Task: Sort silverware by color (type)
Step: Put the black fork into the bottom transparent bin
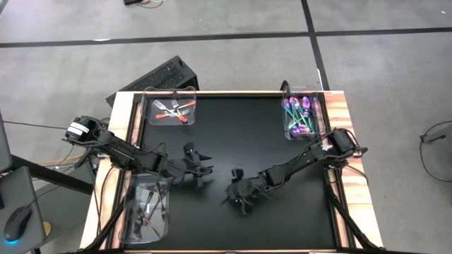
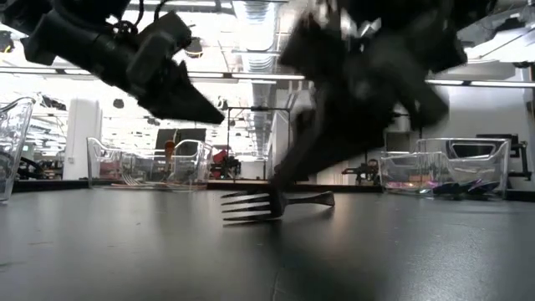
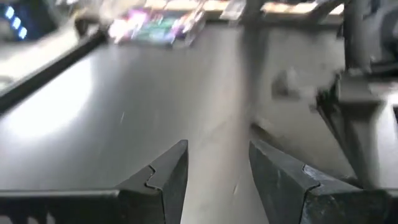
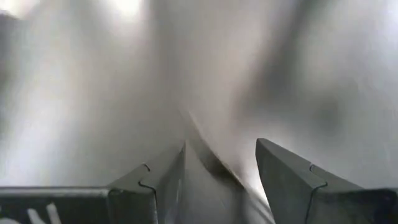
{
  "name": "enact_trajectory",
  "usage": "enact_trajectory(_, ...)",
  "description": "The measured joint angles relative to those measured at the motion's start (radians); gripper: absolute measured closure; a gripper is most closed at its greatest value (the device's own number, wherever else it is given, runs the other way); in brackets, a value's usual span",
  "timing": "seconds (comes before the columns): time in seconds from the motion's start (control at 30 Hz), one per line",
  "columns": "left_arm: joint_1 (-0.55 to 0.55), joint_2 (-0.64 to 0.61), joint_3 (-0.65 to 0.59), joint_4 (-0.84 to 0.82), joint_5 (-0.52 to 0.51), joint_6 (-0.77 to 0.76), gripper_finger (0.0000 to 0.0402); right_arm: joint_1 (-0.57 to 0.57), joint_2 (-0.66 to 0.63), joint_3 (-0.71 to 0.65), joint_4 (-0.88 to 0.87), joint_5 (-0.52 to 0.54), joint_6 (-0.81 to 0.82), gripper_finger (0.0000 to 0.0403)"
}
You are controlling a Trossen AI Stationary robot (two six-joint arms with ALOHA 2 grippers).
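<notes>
One dark fork (image 2: 276,202) lies flat on the black mat, tines toward the low view's left. My right gripper (image 1: 234,196) comes down over it, open. In the right wrist view the fork's dark handle (image 4: 211,155) runs between the two fingers of this gripper (image 4: 221,163), close to one of them. In the high view the gripper hides the fork. My left gripper (image 1: 201,168) hovers open above the mat, left of the right one, with nothing between its fingers (image 3: 171,177). My right gripper slants down at the fork with a finger on each side of the handle (image 4: 214,163). The fork lies flat on the mat. Whether a finger touches it, I cannot tell.
A clear bin (image 1: 189,90) at the far left holds orange-handled silverware (image 1: 175,109). Another bin (image 1: 285,106) at the far right holds iridescent pieces (image 1: 300,113). The bin (image 1: 164,185) at the near left holds dark pieces (image 1: 145,204). Bare mat lies between them.
</notes>
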Motion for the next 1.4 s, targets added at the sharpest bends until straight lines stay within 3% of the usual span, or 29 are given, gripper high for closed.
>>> enact_trajectory(0.27,-0.022,-0.004,0.0,0.244,0.016,0.195,0.0243,-0.02,0.025,-0.002,0.174,-0.292,-0.116,0.0188)
enact_trajectory(0.5,-0.022,0.0,0.0,0.327,0.016,0.246,0.0243,-0.022,0.099,0.006,0.282,-0.398,-0.122,0.0188)
enact_trajectory(0.8,-0.025,0.001,0.0,0.289,-0.02,0.293,0.0243,-0.014,0.122,0.009,0.09,-0.395,-0.129,0.0205)
enact_trajectory(1.1,-0.023,-0.001,0.0,0.254,-0.144,0.407,0.0243,-0.106,-0.021,0.007,-0.33,-0.349,-0.068,0.0261)
enact_trajectory(1.2,-0.022,-0.001,0.0,0.243,-0.144,0.405,0.0243,-0.131,-0.088,0.001,-0.421,-0.282,-0.037,0.0284)
enact_trajectory(1.3,-0.022,-0.001,0.0,0.213,-0.144,0.366,0.0243,-0.142,-0.153,0.002,-0.423,-0.196,-0.036,0.0304)
enact_trajectory(1.4,-0.022,-0.001,0.0,0.151,-0.148,0.314,0.0243,-0.143,-0.175,0.003,-0.315,-0.19,-0.037,0.0313)
